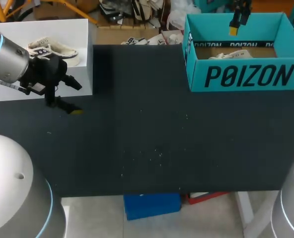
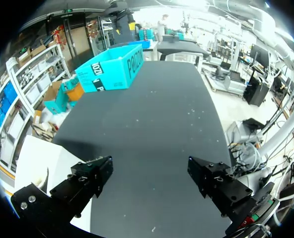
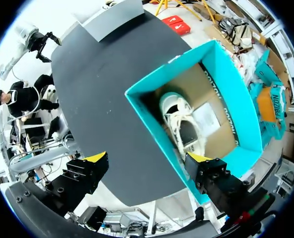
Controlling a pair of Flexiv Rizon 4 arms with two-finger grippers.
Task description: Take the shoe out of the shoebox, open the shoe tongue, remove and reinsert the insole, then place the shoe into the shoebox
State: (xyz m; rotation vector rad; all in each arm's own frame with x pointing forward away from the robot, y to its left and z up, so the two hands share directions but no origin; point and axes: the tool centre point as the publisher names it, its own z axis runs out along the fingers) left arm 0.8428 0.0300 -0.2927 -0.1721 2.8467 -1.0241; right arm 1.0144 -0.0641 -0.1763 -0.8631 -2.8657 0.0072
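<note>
Seen from the head camera, the shoebox (image 1: 246,75) stands at the far right corner of the table (image 1: 147,134), and the shoe (image 1: 231,54) lies inside it, only partly visible over the front wall. The right gripper (image 1: 236,25) hangs above the box near its back wall. I cannot tell its opening from here, because only one yellow tip shows. The left gripper (image 1: 67,101) is well apart, at the table's left side, beside a white box (image 1: 82,74) that holds a second shoe (image 1: 52,49).

In the left wrist view the left gripper's jaws are spread wide with nothing between them. Only bare table lies ahead, and the shoebox is far off at the other end.

In the right wrist view the right gripper's jaws are also spread and hold nothing. The shoe is ahead of them, deep on the box floor, and closer to one finger than to the other. The box's near wall runs across the line between the fingers (this is my main worry). If the gripper goes straight down from here, I think one finger could hit the cardboard rim and push or tip the light box. A grip taken off the shoe's middle could also let it turn or slip while it is lifted over the wall.
</note>
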